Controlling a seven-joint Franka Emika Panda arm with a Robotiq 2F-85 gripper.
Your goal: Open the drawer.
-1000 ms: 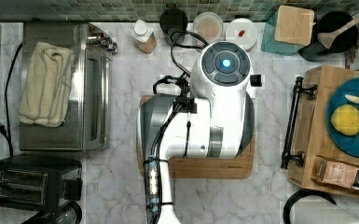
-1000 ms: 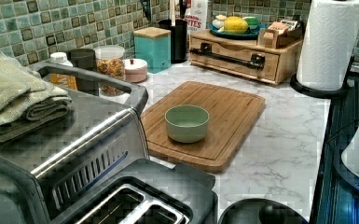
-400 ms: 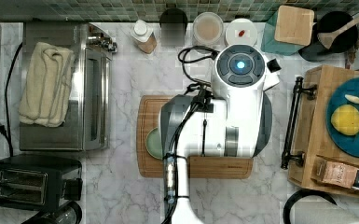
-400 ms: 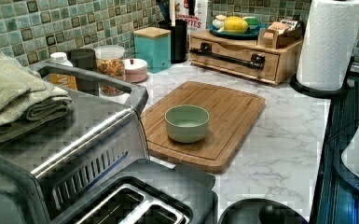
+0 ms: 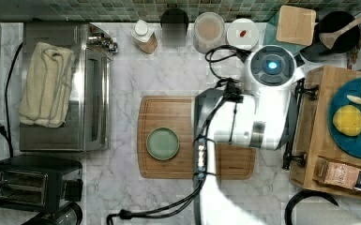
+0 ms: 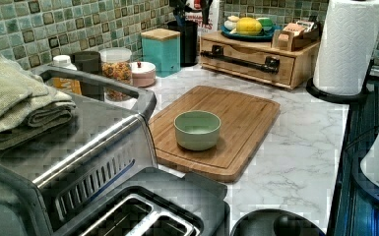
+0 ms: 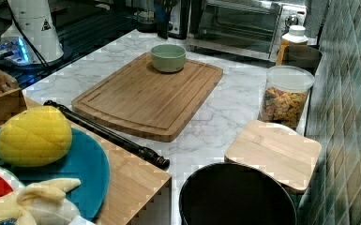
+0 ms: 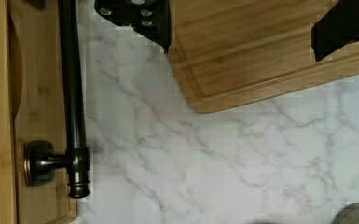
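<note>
The drawer (image 6: 248,63) is the light wooden front of a box cabinet (image 5: 315,140), and it is closed. Its long black bar handle (image 6: 241,57) runs across the front; in the top view the handle (image 5: 290,151) is partly hidden under my white arm (image 5: 253,119). In the wrist view the handle (image 8: 72,88) and drawer front (image 8: 35,100) lie to one side. My gripper (image 8: 242,44) hovers over the corner of the cutting board (image 8: 256,46), apart from the handle. Its black fingers (image 8: 137,18) are open, with nothing between them.
A green bowl (image 5: 162,144) sits on the cutting board (image 5: 169,112). A toaster oven (image 5: 65,89) with a towel and a toaster (image 5: 28,183) stand at the top view's left. Jars (image 5: 209,29) line the tiled wall. A fruit plate (image 5: 356,117) rests on the cabinet; a paper towel roll (image 6: 349,44) stands beside it.
My arm has swung toward the top view's right, nearer the drawer handle, uncovering the green bowl. The drawer and bowl have not moved.
</note>
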